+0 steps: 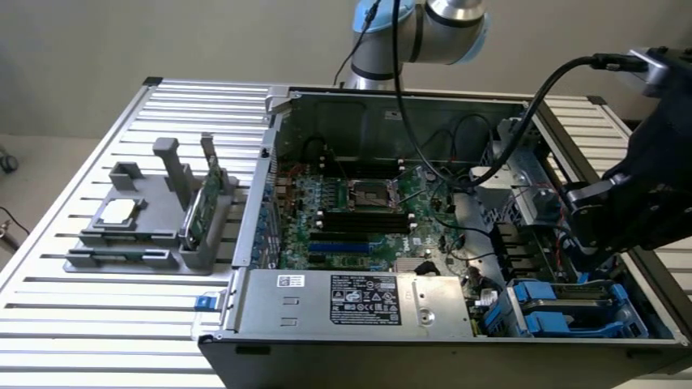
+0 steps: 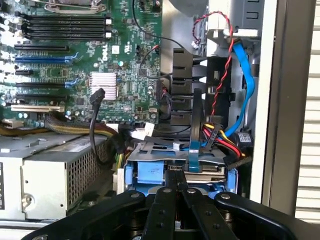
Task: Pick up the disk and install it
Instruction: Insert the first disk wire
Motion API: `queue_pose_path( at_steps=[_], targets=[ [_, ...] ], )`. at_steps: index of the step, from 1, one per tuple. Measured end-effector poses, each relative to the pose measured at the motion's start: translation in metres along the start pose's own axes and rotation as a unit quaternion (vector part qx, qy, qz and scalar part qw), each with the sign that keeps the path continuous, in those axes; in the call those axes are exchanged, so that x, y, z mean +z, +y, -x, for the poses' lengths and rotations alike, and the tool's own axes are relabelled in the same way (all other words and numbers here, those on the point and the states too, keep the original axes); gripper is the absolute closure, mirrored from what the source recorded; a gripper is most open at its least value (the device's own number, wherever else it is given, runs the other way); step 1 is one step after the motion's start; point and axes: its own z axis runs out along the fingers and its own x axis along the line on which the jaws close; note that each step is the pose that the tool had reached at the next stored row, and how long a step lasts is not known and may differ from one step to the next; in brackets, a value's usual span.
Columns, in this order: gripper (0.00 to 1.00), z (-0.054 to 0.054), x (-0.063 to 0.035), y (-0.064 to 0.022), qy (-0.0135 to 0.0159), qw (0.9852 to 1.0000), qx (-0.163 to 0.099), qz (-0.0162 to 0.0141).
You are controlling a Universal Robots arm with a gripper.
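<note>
The black two-fingered gripper (image 2: 175, 176) hangs low over the open computer case's drive bay, its fingers pressed together with no gap showing between them. Their tips sit at the front edge of the disk (image 2: 159, 150), a flat silver-grey metal drive framed by a bright blue plastic carrier; whether they pinch any part of that carrier cannot be told. The disk stands on edge inside the bay, just beside the silver box-shaped power supply (image 2: 45, 170), with a bundle of red, yellow and black wires (image 2: 220, 135) close above it. In the exterior view the blue carrier (image 1: 540, 304) sits in the case's corner on the exterior view's right, under the arm's black wrist (image 1: 649, 186). The green motherboard (image 1: 357, 203) fills the case floor.
</note>
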Motion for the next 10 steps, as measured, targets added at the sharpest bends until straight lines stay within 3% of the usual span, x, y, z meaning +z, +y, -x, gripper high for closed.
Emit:
queue_pose_path(
  at_steps=[5,10],
  targets=[
    [0.89,0.0000,0.0000,0.0000,-0.0009,0.9994,0.036,0.0014],
    [0.89,0.0000,0.0000,0.0000,-0.0018,0.9974,0.072,0.0028]
  ],
)
